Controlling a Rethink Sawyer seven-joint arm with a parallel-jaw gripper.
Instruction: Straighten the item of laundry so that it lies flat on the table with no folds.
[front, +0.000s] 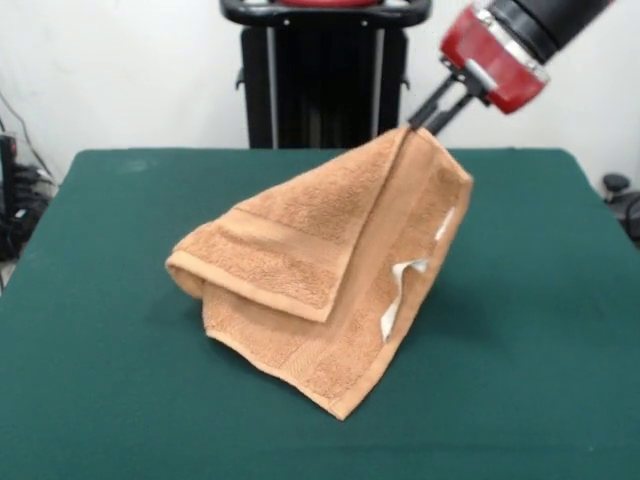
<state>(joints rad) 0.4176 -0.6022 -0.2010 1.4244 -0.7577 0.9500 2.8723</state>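
Observation:
An orange-brown terry towel (320, 265) is partly lifted off the dark green table (100, 380). Its top corner hangs from my gripper (418, 126) at the upper right, which is shut on that corner. The towel drapes down and to the left in a tent shape, with one flap folded over the front and a rolled fold at its left end. Its lower edge and bottom corner rest on the table. A white label (397, 297) dangles along the right edge. The red and black arm (505, 45) comes in from the top right.
The robot's black pedestal (325, 75) stands behind the table's far edge. Cables and dark equipment (15, 195) sit off the table's left side, and a dark object (620, 195) off its right side.

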